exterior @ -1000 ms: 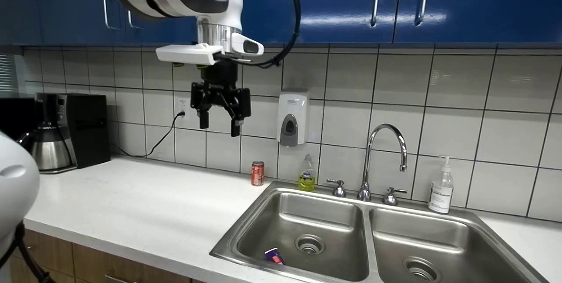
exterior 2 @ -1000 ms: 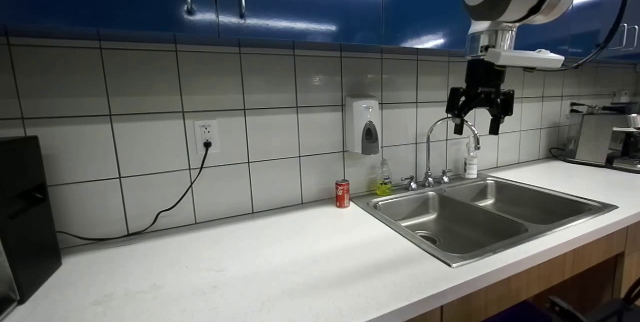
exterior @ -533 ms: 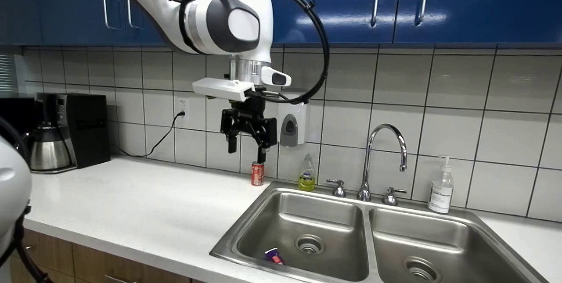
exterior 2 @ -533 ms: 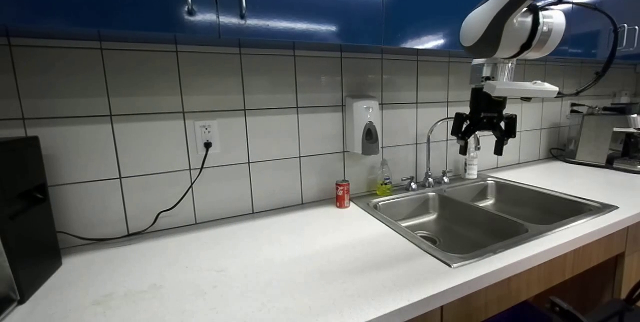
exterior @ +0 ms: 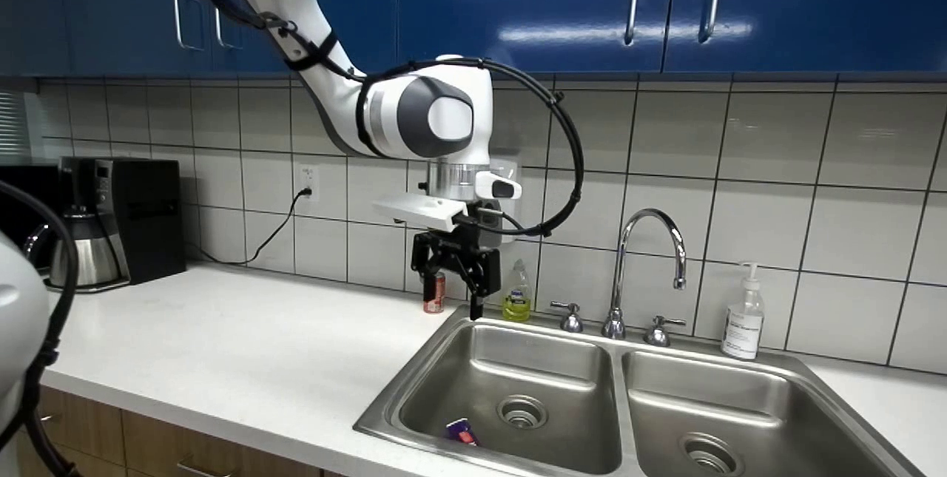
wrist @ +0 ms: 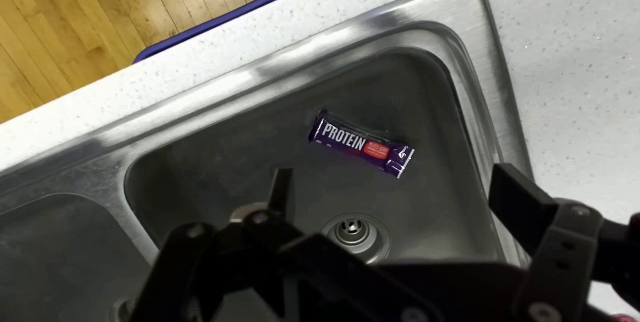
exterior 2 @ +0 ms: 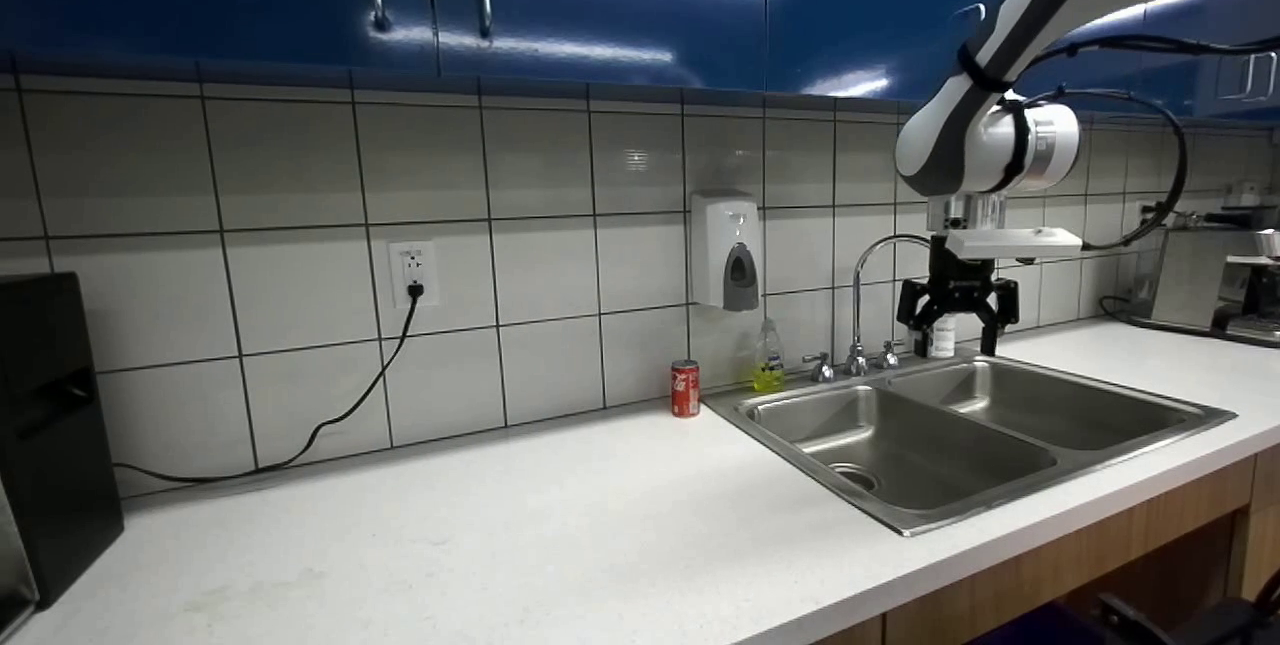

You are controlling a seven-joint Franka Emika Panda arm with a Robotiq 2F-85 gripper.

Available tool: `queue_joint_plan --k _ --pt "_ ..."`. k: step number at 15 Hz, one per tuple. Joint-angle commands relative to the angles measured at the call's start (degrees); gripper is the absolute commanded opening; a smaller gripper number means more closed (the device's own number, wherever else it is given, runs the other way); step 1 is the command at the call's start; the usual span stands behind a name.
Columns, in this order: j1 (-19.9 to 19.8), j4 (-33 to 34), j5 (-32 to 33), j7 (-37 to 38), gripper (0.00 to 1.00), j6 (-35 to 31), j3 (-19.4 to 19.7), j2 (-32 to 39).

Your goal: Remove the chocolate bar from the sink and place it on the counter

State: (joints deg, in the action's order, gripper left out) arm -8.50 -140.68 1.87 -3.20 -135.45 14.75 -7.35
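Observation:
The chocolate bar, a small purple wrapper with a red patch, lies flat on the floor of a sink basin in an exterior view (exterior: 462,431) and in the wrist view (wrist: 361,146). In an exterior view the basin wall hides it. The steel sink (exterior: 625,418) has two basins; the bar is in the one by the long counter (exterior: 244,344), near its front wall. My gripper (exterior: 453,301) is open and empty, pointing down above the sink. In the wrist view the bar lies ahead of the spread fingers (wrist: 395,182), well apart from them.
A red can (exterior 2: 685,388) and a yellow soap bottle (exterior: 517,303) stand behind the sink's corner. The curved faucet (exterior: 651,212) rises at the back, with a pump bottle (exterior: 743,325) beyond. A wall dispenser (exterior 2: 726,250) hangs above. A coffee maker (exterior: 89,240) stands at the counter's far end.
The arm has come down steadily, and in an exterior view it has also shifted towards the sink. The gripper has stayed open. The bar has not moved.

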Motion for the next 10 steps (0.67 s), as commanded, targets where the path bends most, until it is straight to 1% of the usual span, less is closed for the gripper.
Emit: queue_joint_plan --k 1,6,10 --pt "-1.90 4.41 -2.31 -1.69 1.00 -2.86 0.19 8.22" --pt "-4.16 9.37 -5.11 -2.38 1.00 -6.43 -0.14 17.58" --pt "-5.68 13.80 -6.82 -2.47 1.00 -7.99 -0.98 24.24"
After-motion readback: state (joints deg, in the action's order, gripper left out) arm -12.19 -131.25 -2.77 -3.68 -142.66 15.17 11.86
